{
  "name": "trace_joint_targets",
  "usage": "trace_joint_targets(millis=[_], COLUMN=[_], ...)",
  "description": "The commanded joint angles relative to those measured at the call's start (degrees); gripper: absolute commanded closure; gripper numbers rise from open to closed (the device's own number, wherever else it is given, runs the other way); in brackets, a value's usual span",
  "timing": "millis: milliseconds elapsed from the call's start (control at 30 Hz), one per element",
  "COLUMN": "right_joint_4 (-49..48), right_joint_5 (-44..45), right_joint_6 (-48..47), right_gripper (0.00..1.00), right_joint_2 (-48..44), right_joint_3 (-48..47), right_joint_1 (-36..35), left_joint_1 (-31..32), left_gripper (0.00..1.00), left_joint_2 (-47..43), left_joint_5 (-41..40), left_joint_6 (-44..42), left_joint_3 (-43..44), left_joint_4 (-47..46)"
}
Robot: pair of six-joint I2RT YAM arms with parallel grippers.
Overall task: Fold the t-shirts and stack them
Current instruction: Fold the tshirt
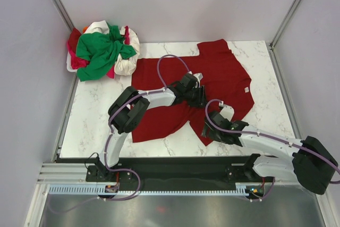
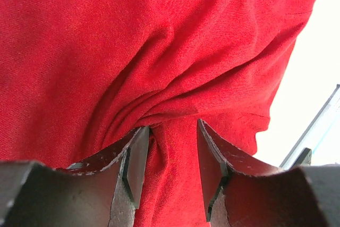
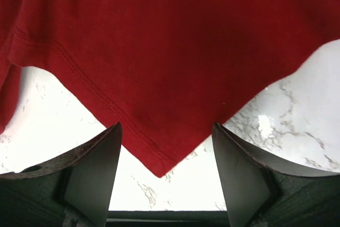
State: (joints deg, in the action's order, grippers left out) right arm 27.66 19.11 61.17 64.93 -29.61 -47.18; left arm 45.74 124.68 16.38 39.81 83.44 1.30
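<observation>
The dark red t-shirt (image 1: 223,70) lies spread and rumpled on the marble table (image 1: 95,126), its small white tag (image 1: 247,90) at the right. My left gripper (image 1: 197,97) is down on the shirt's middle; in the left wrist view (image 2: 172,131) its jaws stand partly apart with a raised fold of red cloth (image 2: 159,51) between them. My right gripper (image 1: 212,127) is open over the shirt's near corner (image 3: 162,168), which lies flat between its jaws (image 3: 166,131). The green (image 1: 101,51), white (image 1: 127,63) and pinkish-red (image 1: 74,59) shirts are heaped at the back left.
Grey walls enclose the table on the left, back and right. The heap of shirts fills the back left corner. The black rail (image 1: 175,166) with both arm bases runs along the near edge. Bare marble shows at the front left and far right.
</observation>
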Motion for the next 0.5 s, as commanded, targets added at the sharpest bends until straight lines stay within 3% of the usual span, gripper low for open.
trace_joint_targets(millis=[0,267,400,433,467], right_joint_4=[-4.3,-5.8,-6.0,-6.3,-6.5], right_joint_5=[1.5,1.3,1.6,1.7,1.7], right_joint_6=[1.8,3.2,3.3,3.1,2.9], right_gripper=[0.24,0.35,0.56,0.69,0.75], right_joint_2=[2.8,4.2,5.1,5.6,5.7], right_joint_3=[0.2,1.1,1.7,1.9,2.2], right_joint_1=[-1.5,-4.6,-6.1,-6.2,-6.3], left_joint_1=[0.1,-0.1,-0.2,-0.2,-0.2], left_gripper=[0.50,0.50,0.50,0.50,0.50], left_joint_2=[3.3,3.4,3.4,3.4,3.1], left_joint_5=[-2.6,-2.6,-2.6,-2.6,-2.6], left_joint_6=[-0.5,-0.5,-0.5,-0.5,-0.5], left_joint_3=[-2.1,-2.2,-2.2,-2.2,-2.4], left_joint_4=[5.3,5.3,5.3,5.3,5.3])
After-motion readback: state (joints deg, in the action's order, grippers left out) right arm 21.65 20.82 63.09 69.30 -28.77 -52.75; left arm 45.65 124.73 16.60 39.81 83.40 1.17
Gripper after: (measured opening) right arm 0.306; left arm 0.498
